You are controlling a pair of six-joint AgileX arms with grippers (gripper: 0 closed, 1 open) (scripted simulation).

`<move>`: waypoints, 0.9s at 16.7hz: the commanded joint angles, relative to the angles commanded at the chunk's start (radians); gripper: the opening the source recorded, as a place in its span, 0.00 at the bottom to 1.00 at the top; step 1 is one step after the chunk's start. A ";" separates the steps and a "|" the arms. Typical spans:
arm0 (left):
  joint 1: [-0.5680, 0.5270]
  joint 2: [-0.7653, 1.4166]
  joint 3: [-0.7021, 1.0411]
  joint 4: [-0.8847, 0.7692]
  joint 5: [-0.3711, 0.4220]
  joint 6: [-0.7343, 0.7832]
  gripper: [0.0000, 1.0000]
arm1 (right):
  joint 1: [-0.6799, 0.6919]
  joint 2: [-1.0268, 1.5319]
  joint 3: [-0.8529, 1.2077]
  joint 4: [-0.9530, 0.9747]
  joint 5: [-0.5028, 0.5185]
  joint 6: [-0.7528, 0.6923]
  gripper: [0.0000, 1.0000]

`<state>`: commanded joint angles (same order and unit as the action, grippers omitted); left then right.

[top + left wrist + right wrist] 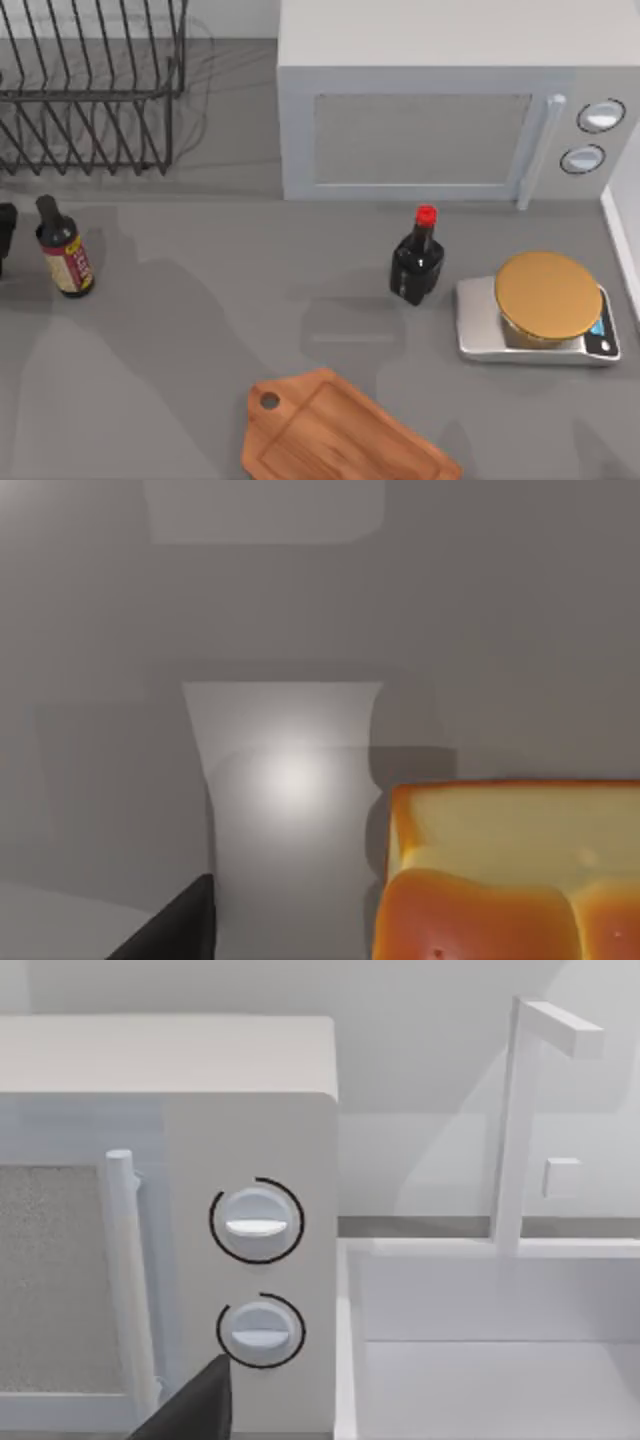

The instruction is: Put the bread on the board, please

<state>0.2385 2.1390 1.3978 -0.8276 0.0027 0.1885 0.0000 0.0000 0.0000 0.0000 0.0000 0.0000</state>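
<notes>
A black wire dish rack (90, 85) stands at the grey desk's (200, 330) far left, with a dark glass bottle (63, 248) bearing a red label in front of it, and the flat orange-brown wooden board (345, 432), rounded at the corners with a holed handle, lies at the near edge. A boxy white microwave (440, 100) sits behind a squat black red-capped bottle (417, 258). At the right, a round container with a flat orange-brown lid (548, 293) rests on the silver scale (480, 325), well apart from the board; I cannot tell how far open either tool is.
</notes>
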 joint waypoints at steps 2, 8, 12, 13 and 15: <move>0.000 0.000 0.000 0.000 0.000 0.000 1.00 | 0.000 0.000 0.000 0.000 0.000 0.000 1.00; 0.000 0.000 0.000 0.000 0.000 0.000 0.55 | 0.000 0.000 0.000 0.000 0.000 0.000 1.00; 0.000 0.000 0.000 0.000 0.000 0.000 0.25 | 0.000 0.000 0.000 0.000 0.000 0.000 1.00; 0.000 0.000 0.000 0.000 0.000 0.000 0.17 | 0.000 0.000 0.000 0.000 0.000 0.000 1.00; 0.000 0.000 0.000 0.000 0.000 0.000 0.02 | 0.000 0.000 0.000 0.000 0.000 0.000 1.00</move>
<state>0.2385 2.1390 1.3978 -0.8276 0.0027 0.1885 0.0000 0.0000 0.0000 0.0000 0.0000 0.0000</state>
